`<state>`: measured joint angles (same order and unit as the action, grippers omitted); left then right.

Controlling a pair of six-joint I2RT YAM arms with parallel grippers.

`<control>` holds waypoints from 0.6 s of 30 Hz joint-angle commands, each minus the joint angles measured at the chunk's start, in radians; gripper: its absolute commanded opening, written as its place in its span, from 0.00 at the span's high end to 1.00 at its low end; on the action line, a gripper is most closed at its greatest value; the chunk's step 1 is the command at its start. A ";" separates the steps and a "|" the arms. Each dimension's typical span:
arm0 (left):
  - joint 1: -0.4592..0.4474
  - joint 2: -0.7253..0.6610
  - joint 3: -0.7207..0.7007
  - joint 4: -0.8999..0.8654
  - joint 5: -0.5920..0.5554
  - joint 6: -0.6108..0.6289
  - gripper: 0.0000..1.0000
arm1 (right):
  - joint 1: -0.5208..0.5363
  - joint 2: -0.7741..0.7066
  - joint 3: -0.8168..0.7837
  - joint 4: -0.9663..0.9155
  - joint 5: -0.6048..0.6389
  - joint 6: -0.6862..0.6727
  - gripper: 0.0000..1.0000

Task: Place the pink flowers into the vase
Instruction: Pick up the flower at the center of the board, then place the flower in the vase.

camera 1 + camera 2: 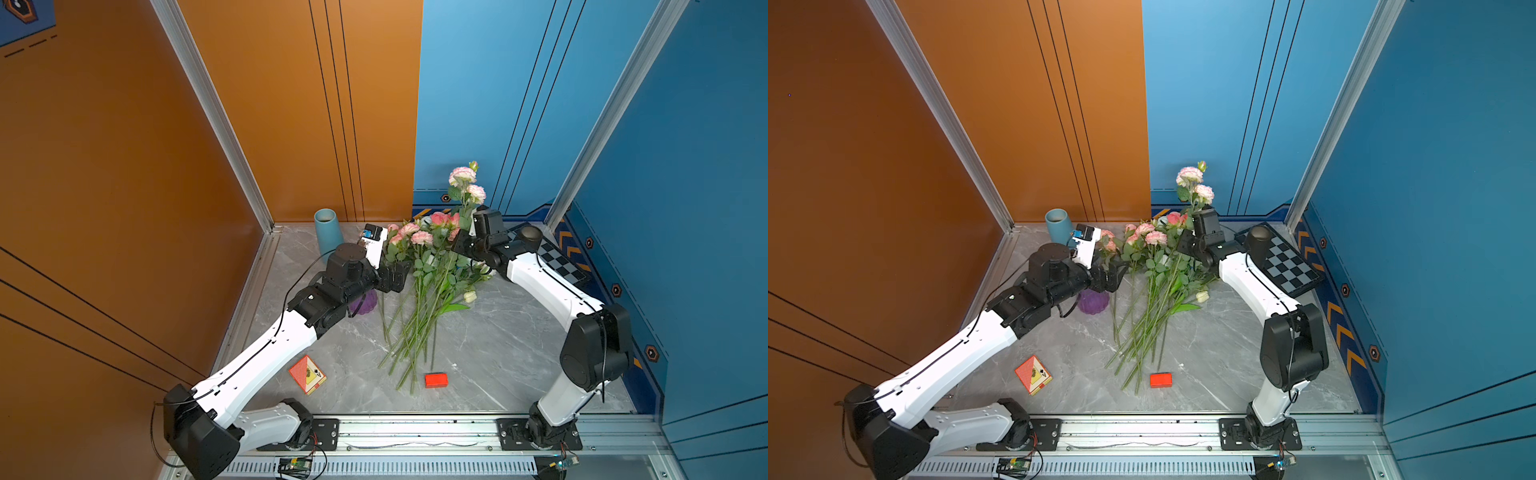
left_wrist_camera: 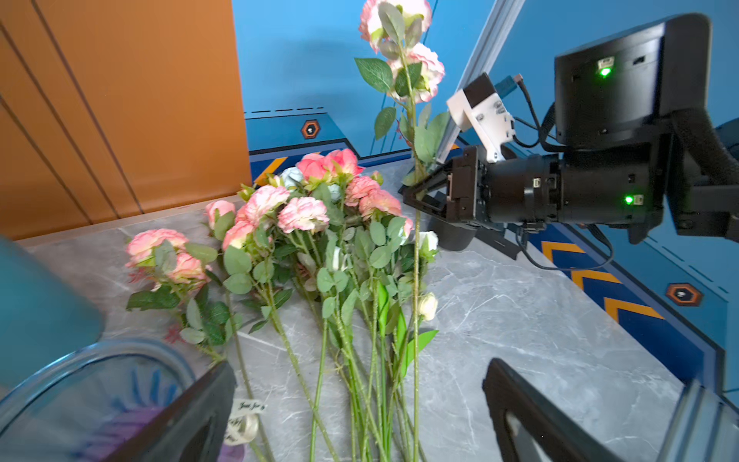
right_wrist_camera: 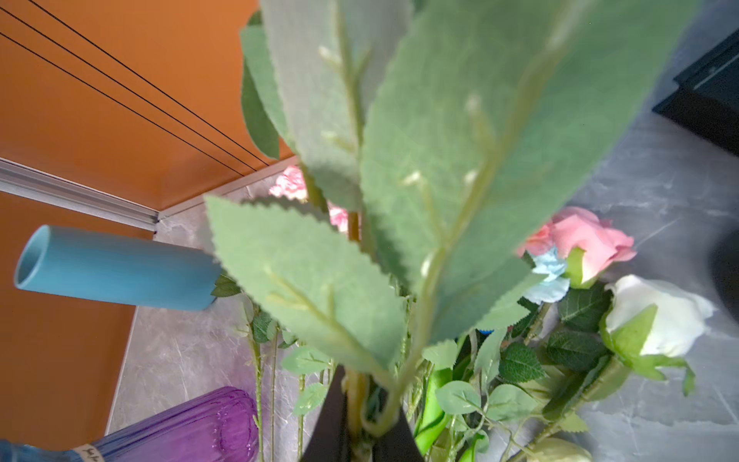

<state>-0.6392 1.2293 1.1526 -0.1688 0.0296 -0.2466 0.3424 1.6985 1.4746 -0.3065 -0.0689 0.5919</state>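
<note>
Pink flowers, lifted stem: one stem point(image 2: 416, 120) stands almost upright, pinched high on its stalk by the right gripper point(image 2: 416, 194), jaws pressed together on it; its two ruffled heads point(image 1: 467, 183) rise clear of the pile, and its leaves fill the right wrist view.
Why held so: gripped high and upright, the stem appears free to be carried heads-up toward a vase mouth; this is a judgement from the pose alone.
Left gripper: the left gripper point(image 2: 360, 400) is spread wide and empty, hovering just beside the purple vase point(image 1: 1093, 301) and facing the bundle, seemingly ready to help or take a stem.
Pink flowers, rest: the bundle point(image 1: 419, 291) lies flat on the counter point(image 1: 498, 353) between the two arms, heads toward the back wall, stem ends fanned toward the front rail.
Count, stems: one lifted; the lying ones overlap too much to count exactly, roughly ten.
Count, other blooms: two white flowers point(image 2: 428, 306) show at the bundle's right edge, and at least one pale blue flower point(image 3: 550, 276) among the pink heads.
Count, vases: two, the purple one by the left arm and a blue vase point(image 1: 326, 232) upright near the back corner; neither holds a flower.
Count, bystanders: one card box point(image 1: 307, 374), one red block point(image 1: 436, 380), one chessboard point(image 1: 1287, 262) with one dark cup point(image 1: 1257, 241) beside it.
</note>
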 commanded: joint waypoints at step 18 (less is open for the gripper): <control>-0.065 0.433 0.357 0.163 0.167 0.054 0.04 | -0.019 -0.214 0.035 0.215 -0.082 -0.068 0.92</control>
<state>-0.6998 1.6341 1.4559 -0.0490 0.1593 -0.1993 0.3271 1.5150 1.5368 -0.1711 -0.1123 0.5217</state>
